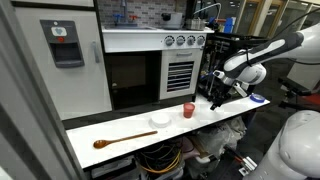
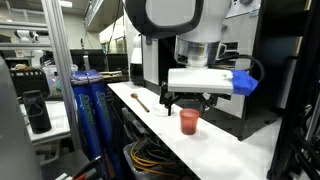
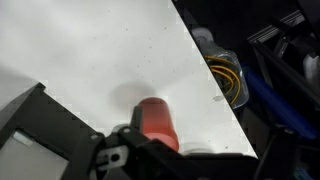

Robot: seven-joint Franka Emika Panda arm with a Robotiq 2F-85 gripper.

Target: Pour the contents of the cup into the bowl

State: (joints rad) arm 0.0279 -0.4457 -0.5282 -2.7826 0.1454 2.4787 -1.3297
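While hanging just beside cup (image 1: 188,110), grips nothing: gripper (image 1: 216,96) jaws wide, empty. Cup upright on table (image 1: 120,125), long axis vertical, mouth up, standing clear of its neighbours. Sits from gripper toward bowl (image 1: 160,120), low and central in wrist view (image 3: 157,122). Likely calls for level approach, closing across vertical axis.

Cannot see into the small red cylindrical cup (image 2: 189,121) just under the black Robotiq gripper (image 2: 188,103); contents too small to tell in both exterior views. Wrist view blurred throughout: cup's near end hidden behind the gripper's dark body, itself cut off by the bottom edge. Small shallow round white bowl (image 1: 160,120), beyond the cup from the gripper: inside too small to read. Long brown wooden spoon (image 1: 118,141), farther still: ends indistinct.
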